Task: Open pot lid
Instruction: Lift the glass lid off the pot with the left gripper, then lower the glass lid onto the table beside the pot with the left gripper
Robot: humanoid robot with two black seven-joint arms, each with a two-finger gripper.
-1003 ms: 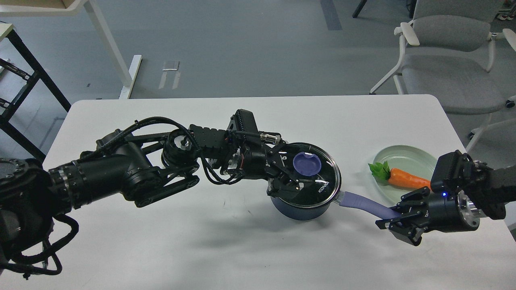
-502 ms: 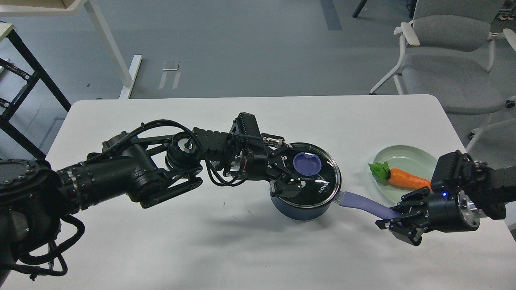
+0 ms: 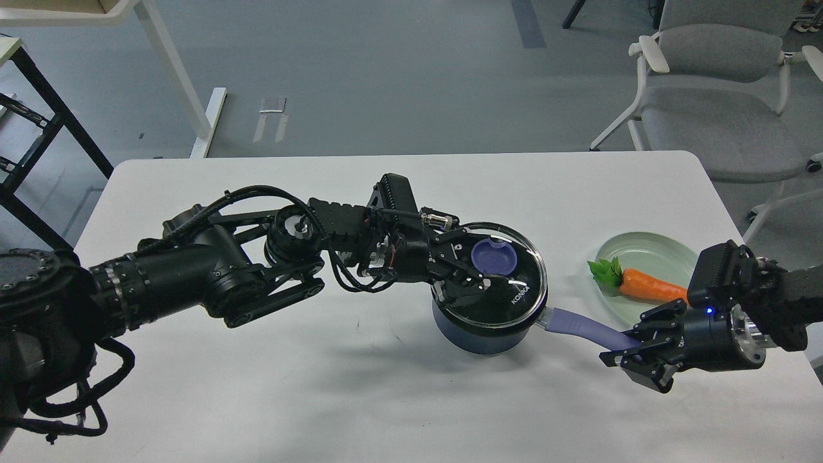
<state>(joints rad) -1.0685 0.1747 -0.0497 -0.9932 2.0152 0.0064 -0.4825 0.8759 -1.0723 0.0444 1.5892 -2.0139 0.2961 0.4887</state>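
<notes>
A grey floor with a grey office chair [image 3: 726, 90] lies behind the white rectangular surface [image 3: 257, 386]. Near the middle of it stands the dark blue round pot [image 3: 479, 331], and over it sits the glass lid with a silver rim [image 3: 508, 296], marked KONKA, tilted and raised on its far side. The left tool [image 3: 464, 275] reaches over the lid's left part beside the blue-violet round knob [image 3: 494, 258]; whether its 2 fingers grip anything cannot be told. The right tool [image 3: 633, 357] is clamped on the end of the pot's lavender handle [image 3: 578, 326]. Just beyond, a plastic orange carrot [image 3: 646, 286] with green leaves lies on a pale green oval plate [image 3: 649, 247].
</notes>
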